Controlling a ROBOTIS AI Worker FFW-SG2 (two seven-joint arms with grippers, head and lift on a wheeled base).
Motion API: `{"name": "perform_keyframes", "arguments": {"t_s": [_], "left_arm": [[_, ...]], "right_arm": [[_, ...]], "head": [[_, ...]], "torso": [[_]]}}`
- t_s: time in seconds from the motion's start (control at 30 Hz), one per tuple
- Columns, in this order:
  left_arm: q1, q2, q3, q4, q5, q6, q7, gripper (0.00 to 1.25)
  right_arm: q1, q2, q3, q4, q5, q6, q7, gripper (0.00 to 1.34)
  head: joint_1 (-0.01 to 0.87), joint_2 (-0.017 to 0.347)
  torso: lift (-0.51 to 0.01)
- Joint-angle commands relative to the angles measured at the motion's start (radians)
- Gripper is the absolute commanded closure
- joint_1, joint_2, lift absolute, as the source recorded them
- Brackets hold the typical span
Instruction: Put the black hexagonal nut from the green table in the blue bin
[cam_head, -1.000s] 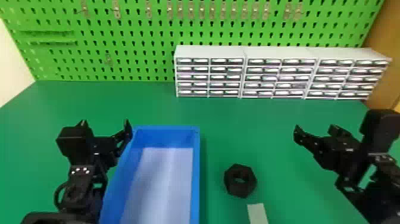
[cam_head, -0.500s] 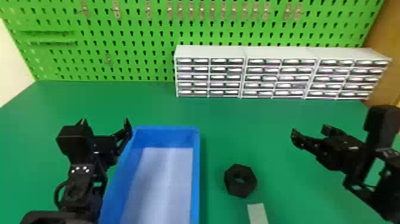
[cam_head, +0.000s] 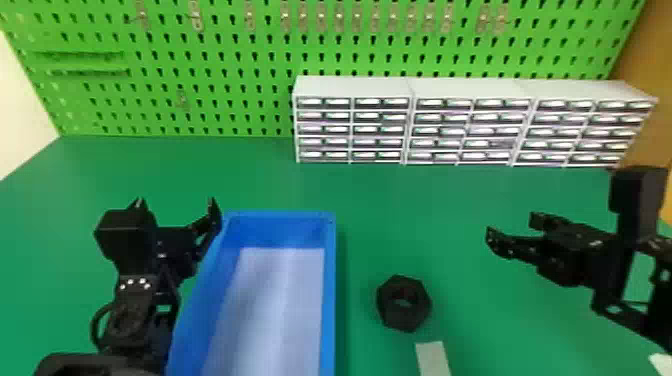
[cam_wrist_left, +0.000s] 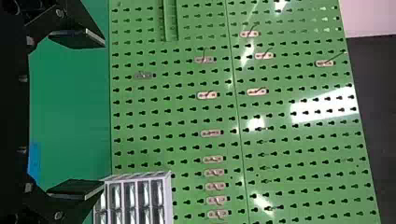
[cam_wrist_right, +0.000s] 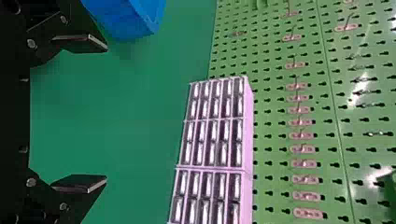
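In the head view the black hexagonal nut (cam_head: 403, 303) lies flat on the green table (cam_head: 400, 200), a short way right of the blue bin (cam_head: 329, 295). My right gripper (cam_head: 512, 230) is over the table to the right of and beyond the nut, open and holding nothing; in the right wrist view the same gripper (cam_wrist_right: 106, 114) has its fingers wide apart. At the bin's left side stands my left gripper (cam_head: 175, 207), also open; the left wrist view shows this gripper (cam_wrist_left: 104, 114) with nothing between its fingers.
White drawer cabinets (cam_head: 470, 125) stand along the back of the table against a green pegboard (cam_head: 210, 65) with metal hooks. A pale strip (cam_head: 433, 358) lies on the table just nearer than the nut.
My right arm has shifted slightly and its gripper has turned, its fingers now pointing more to the left. The left arm, nut and bin are where they were.
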Motion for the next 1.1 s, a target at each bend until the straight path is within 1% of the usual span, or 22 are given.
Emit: {"name": "perform_keyframes", "arguments": {"t_s": [0.0,0.23,0.33,0.43,0.63,0.87,0.93,1.07], "left_arm": [[0.000,0.000,0.000,0.000,-0.002,0.001,0.000,0.21],[0.000,0.000,0.005,0.000,0.000,-0.001,0.000,0.21],[0.000,0.000,0.006,0.000,0.000,-0.001,0.000,0.21],[0.000,0.000,0.006,0.000,0.000,-0.001,0.000,0.21],[0.000,0.000,0.006,0.000,0.000,-0.001,0.000,0.21],[0.002,0.000,0.006,0.000,0.000,-0.001,0.000,0.21],[0.000,0.000,0.008,0.000,0.000,-0.001,0.000,0.21],[0.002,0.000,0.011,0.000,0.000,-0.001,0.000,0.21]], "right_arm": [[-0.013,-0.001,0.007,0.000,0.041,0.031,0.037,0.29],[-0.041,-0.012,0.047,0.000,0.124,0.095,0.132,0.29],[-0.056,-0.012,0.067,0.005,0.167,0.117,0.180,0.29],[-0.067,-0.014,0.083,0.014,0.181,0.135,0.215,0.29],[-0.073,-0.023,0.096,0.020,0.193,0.149,0.257,0.29],[-0.096,-0.029,0.118,0.031,0.262,0.170,0.353,0.29],[-0.100,-0.030,0.122,0.038,0.270,0.175,0.376,0.29],[-0.100,-0.030,0.127,0.044,0.273,0.178,0.385,0.29]], "head": [[0.657,0.057],[0.657,0.057],[0.657,0.057],[0.657,0.057],[0.657,0.057],[0.657,0.057],[0.657,0.057],[0.657,0.057]], "torso": [[-0.095],[-0.095],[-0.095],[-0.095],[-0.095],[-0.095],[-0.095],[-0.095]]}}
